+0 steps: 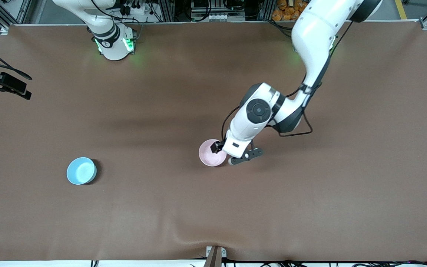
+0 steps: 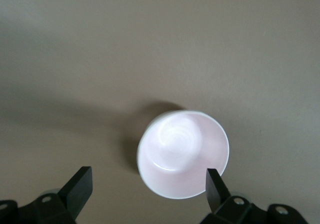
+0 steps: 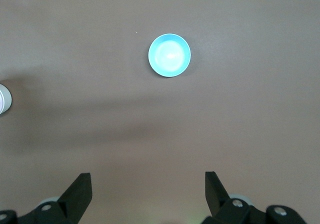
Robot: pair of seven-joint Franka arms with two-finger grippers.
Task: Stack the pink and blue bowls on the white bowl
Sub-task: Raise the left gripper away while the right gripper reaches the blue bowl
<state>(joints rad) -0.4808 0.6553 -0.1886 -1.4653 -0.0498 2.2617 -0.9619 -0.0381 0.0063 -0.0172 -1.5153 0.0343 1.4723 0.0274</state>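
Observation:
The pale pink bowl [image 1: 210,155] stands upright near the table's middle. My left gripper [image 1: 222,150] is open just above it at the rim toward the left arm's end. In the left wrist view the pink bowl [image 2: 183,154] lies by one fingertip [image 2: 216,183], mostly inside the gap of the left gripper [image 2: 148,184]. The sky-blue bowl [image 1: 81,170] stands alone toward the right arm's end and shows in the right wrist view [image 3: 170,55]. My right gripper [image 3: 148,186] is open and empty, high over bare table. No separate white bowl shows.
The brown table mat [image 1: 310,204] is bare around both bowls. A pale round edge [image 3: 3,99] shows at the border of the right wrist view; I cannot tell what it is. A black camera mount [image 1: 2,85] sits at the right arm's end.

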